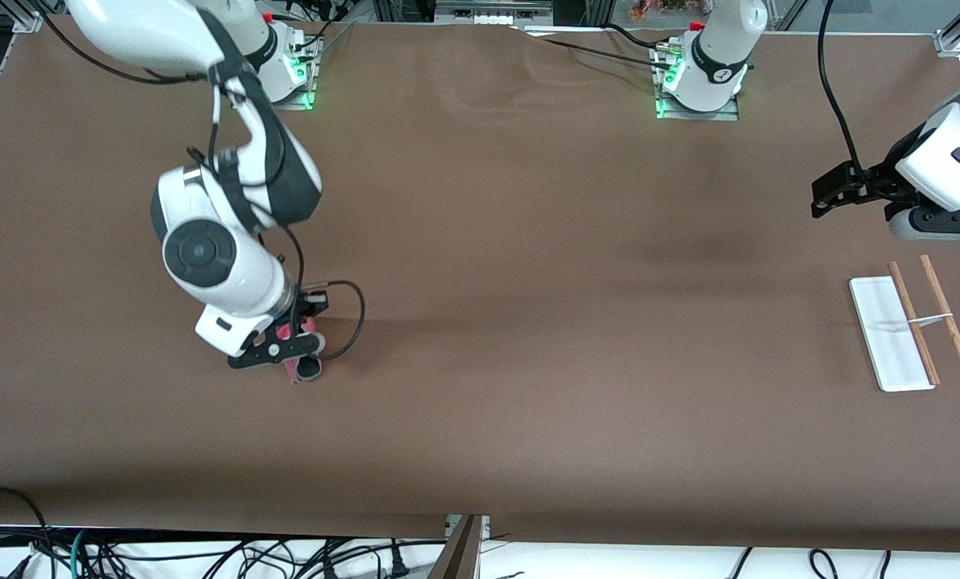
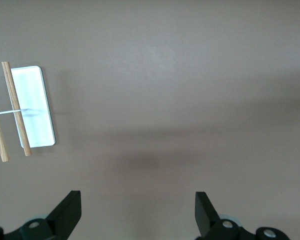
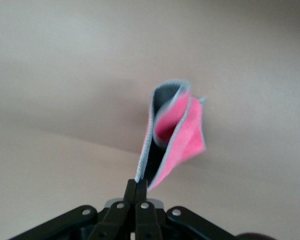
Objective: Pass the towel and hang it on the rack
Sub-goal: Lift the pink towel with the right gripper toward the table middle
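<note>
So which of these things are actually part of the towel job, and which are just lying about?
Part of the job:
- towel, pinched in the right gripper
- rack, near the left arm's end
- left gripper, open, waiting

Just lying about:
- cables along the table's edge

My right gripper is black, and the towel in it is pink-red with grey edging and a dark grey underside. The rack has a white base and two brown rods. The table is plain brown.
</note>
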You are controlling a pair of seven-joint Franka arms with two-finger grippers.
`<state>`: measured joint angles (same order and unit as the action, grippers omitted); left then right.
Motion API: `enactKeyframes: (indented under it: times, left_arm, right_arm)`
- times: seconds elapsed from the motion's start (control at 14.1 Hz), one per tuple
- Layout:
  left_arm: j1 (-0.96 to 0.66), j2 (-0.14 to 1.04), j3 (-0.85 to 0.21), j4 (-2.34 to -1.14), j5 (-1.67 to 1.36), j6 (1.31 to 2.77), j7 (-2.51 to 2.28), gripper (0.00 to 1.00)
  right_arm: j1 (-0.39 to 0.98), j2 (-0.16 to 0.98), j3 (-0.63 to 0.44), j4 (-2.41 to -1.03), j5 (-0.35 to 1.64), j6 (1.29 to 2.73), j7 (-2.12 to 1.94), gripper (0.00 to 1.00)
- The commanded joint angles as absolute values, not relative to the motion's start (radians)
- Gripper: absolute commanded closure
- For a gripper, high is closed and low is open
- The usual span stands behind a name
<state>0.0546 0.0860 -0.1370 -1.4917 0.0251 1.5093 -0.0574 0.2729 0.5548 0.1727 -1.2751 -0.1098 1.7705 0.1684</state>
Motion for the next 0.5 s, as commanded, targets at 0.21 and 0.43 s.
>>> enactKeyframes:
  times: [0.21, 0.43]
  left_arm:
    - [0.058, 0.092, -0.137, -1.47, 0.023, 1.5, -0.066, 0.0]
    - [0.058, 0.094, -0.137, -1.47, 0.023, 1.5, -0.064, 0.0]
  right_arm:
    - [0.29, 0.575, 0.319, -1.074, -0.009, 1.713, 0.251, 1.0]
    - [0.36, 0.577, 0.331, -1.068, -0.009, 1.804, 0.285, 1.0]
